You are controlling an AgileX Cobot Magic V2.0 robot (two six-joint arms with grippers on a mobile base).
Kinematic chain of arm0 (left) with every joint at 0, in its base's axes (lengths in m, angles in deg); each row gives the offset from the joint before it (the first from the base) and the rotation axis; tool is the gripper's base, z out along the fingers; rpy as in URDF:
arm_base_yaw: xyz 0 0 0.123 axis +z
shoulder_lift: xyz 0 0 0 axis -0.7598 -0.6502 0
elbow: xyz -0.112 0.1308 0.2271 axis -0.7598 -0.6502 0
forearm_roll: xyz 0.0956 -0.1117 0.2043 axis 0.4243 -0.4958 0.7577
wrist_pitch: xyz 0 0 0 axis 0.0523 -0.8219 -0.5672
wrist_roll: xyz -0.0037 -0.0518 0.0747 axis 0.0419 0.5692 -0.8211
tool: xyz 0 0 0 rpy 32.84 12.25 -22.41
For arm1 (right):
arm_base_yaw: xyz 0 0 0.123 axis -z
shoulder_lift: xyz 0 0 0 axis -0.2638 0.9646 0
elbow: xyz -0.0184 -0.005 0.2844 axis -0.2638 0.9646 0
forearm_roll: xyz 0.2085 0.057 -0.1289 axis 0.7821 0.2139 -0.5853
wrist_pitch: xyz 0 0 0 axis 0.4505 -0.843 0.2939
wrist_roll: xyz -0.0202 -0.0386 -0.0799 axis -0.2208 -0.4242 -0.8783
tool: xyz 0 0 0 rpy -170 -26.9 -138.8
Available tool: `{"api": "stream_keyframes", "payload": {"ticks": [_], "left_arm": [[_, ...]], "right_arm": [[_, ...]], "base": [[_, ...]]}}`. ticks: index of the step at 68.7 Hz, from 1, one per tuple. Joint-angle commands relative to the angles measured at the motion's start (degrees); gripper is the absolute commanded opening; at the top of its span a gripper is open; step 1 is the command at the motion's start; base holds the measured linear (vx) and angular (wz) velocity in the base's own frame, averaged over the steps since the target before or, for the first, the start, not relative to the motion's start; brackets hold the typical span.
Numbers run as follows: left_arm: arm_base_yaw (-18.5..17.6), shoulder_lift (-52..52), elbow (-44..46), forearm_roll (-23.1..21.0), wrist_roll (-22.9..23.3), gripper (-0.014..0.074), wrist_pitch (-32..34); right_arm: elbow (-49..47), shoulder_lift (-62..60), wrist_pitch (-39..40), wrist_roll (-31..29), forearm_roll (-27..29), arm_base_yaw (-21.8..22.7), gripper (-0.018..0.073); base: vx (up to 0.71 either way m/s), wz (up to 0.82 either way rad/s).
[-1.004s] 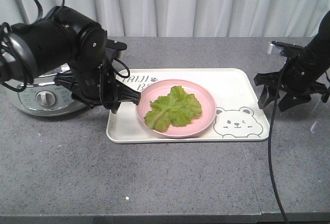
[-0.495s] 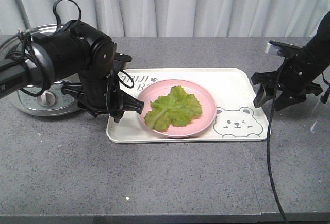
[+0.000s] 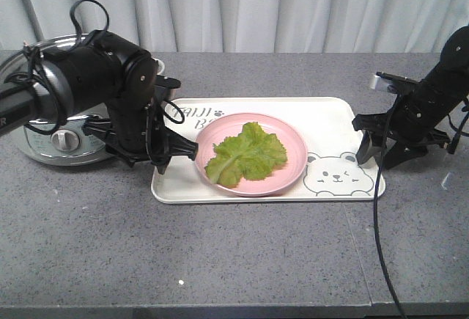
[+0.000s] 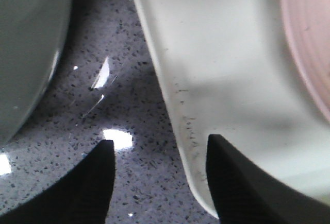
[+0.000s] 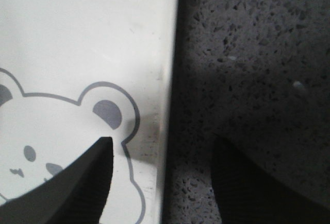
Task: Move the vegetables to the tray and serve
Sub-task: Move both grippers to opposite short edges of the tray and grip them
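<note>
Wrist views: left claw (image 4: 159,142), right claw (image 5: 162,140) open astride cream rectangular plastic tray (image 4: 221,54) rims. Uneven lift could slide round pink plate (image 4: 309,38).

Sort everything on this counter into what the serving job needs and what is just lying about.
Belongs to the job: vegetables, pink plate holding them, tray underneath, left gripper and right gripper, both open astride the tray's end rims.
Just lying about: silver cooker beside the tray.
</note>
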State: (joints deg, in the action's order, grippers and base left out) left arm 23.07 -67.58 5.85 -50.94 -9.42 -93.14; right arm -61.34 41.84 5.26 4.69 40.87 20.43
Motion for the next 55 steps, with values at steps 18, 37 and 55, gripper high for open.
{"api": "stream_keyframes", "payload": {"ticks": [18,37,55], "left_arm": [[1.6,2.5,1.5,-4.9,-2.7,0.0395,3.0],[1.6,-2.0,1.5,-5.7,-4.3,0.0395,-1.2],[1.4,-3.0,1.5,-9.4,-6.9,0.03,-0.6]], "right_arm": [[-1.3,-2.8,-0.9,-0.7,1.0,0.1,0.042],[-1.3,-2.8,-1.5,-0.5,1.0,0.1,0.042],[-1.3,-2.8,-2.4,-0.6,1.0,0.1,0.0293]], "base": [[0.0,0.0],[0.0,0.0],[0.0,0.0]]}}
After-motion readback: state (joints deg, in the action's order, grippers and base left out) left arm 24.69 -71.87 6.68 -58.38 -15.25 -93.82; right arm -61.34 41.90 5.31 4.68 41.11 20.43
